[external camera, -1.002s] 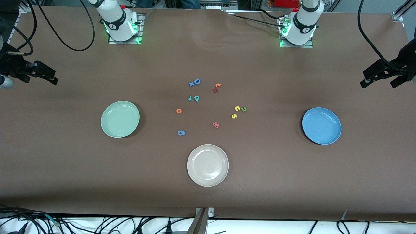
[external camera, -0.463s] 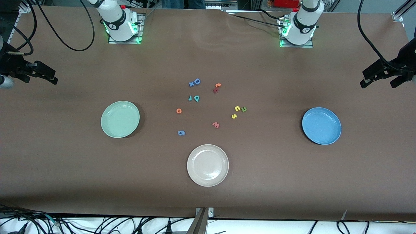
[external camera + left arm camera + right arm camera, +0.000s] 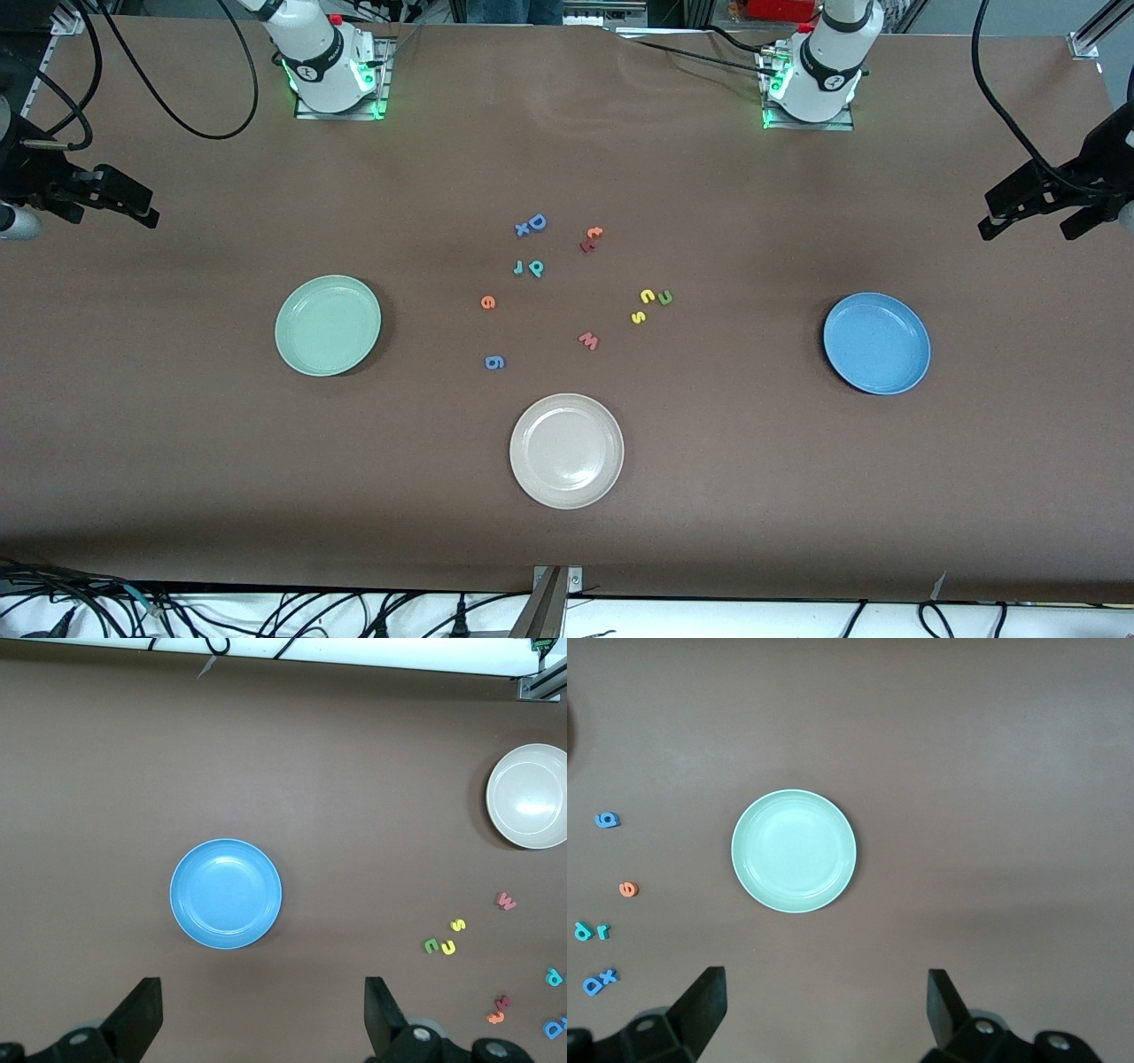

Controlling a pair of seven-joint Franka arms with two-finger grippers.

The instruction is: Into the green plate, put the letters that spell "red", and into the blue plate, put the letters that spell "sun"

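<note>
1. Both grippers, you see, hang with fingers spread wide, holding nothing: left gripper (image 3: 1036, 208) over the table's left-arm end, right gripper (image 3: 111, 204) over its right-arm end.
2. Taking the beige plate (image 3: 566, 493) as dial centre, your green plate (image 3: 328, 365) lies at ten o'clock and blue plate (image 3: 876, 383) at two.
3. Up at twelve you find teal "r" (image 3: 518, 268), teal "d" (image 3: 536, 268), orange "e" (image 3: 487, 303), yellow "s" (image 3: 638, 317), yellow "u" (image 3: 648, 296) and green "n" (image 3: 664, 298).
</note>
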